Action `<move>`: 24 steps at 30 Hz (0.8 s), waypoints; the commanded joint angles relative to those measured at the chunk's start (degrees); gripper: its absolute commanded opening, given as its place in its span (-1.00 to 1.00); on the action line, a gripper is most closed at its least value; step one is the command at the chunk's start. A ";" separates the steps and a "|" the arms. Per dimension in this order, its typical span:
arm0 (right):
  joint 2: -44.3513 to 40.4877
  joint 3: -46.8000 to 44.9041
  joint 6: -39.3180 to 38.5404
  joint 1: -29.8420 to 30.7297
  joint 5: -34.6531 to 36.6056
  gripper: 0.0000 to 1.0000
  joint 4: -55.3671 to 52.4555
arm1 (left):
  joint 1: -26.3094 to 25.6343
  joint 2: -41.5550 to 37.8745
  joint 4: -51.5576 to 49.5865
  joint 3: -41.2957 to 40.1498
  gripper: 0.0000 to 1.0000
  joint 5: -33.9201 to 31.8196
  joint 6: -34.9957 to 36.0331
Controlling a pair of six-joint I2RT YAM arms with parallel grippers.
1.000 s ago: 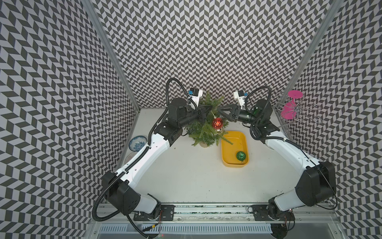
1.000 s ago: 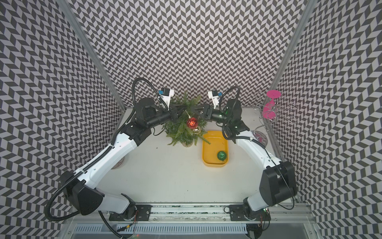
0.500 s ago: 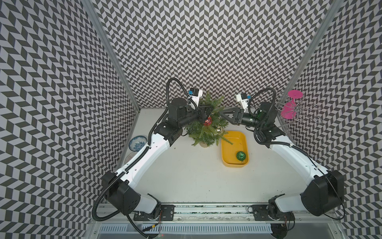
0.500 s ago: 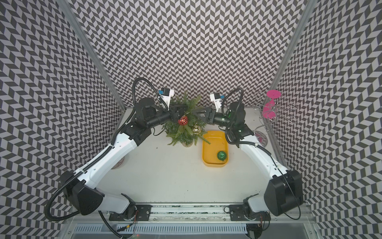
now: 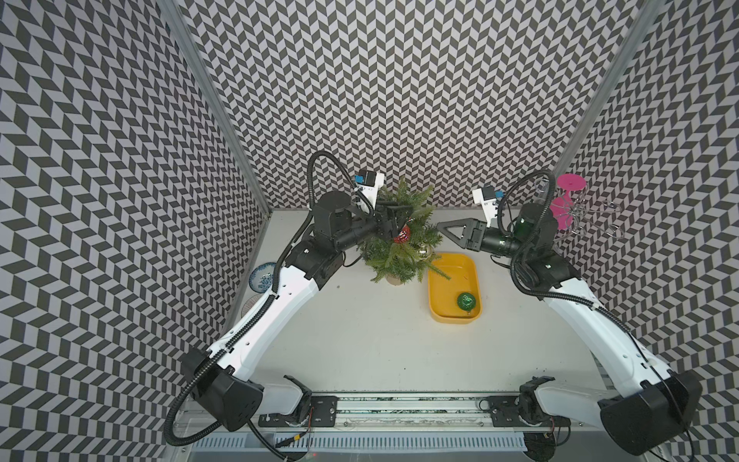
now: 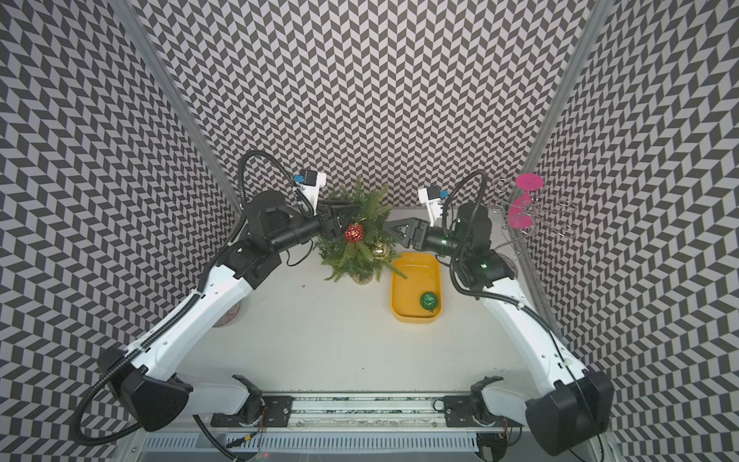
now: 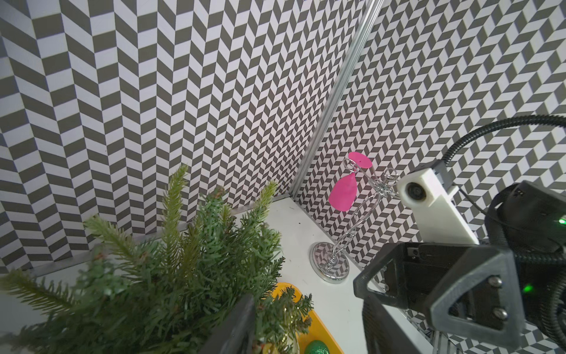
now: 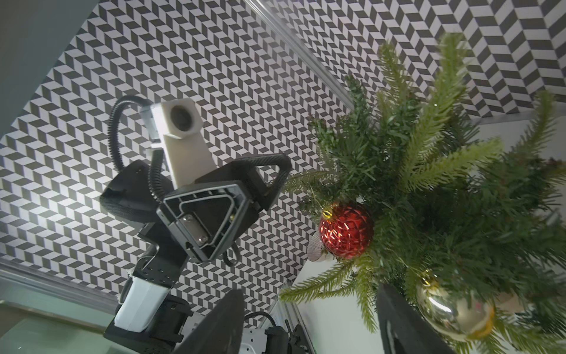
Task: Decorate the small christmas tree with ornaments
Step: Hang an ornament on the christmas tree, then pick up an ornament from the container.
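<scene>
Since a second earlier, the right gripper (image 5: 443,229) had drawn back from the small christmas tree (image 5: 394,262), jaws apart and empty. Its red ornament (image 5: 401,234) had shifted deeper into the upper branches and hung there, just beside the left gripper (image 5: 400,220), whose jaws had parted and gripped nothing. Lower hung the gold ornament (image 5: 424,251). In the yellow tray (image 5: 434,298) lay the green ornament (image 5: 466,301).

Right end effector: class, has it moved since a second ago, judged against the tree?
Yes. The right end effector has drawn back from the small christmas tree, toward the pink glass, leaving the red ornament hanging there.
</scene>
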 commanded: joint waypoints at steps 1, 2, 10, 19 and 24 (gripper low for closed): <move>-2.69 -0.79 -6.28 -0.81 4.83 0.39 -8.75 | 0.63 -3.75 -1.80 -1.89 0.21 2.33 -0.32; -3.18 -0.95 -7.41 -0.94 6.15 0.39 -10.89 | 0.73 -4.71 -2.12 -2.67 0.22 2.38 -0.25; -5.90 -3.30 -14.82 -1.42 18.53 0.35 -24.98 | 2.61 -16.27 -5.34 -13.87 0.26 3.36 -0.81; -5.10 -9.09 -17.52 -0.38 29.38 0.31 -31.23 | 2.80 -28.54 -7.20 -29.83 0.29 1.80 -1.60; -2.10 -10.29 -17.59 2.45 34.94 0.30 -33.62 | 2.78 -31.92 -9.85 -35.25 0.29 -0.07 -1.38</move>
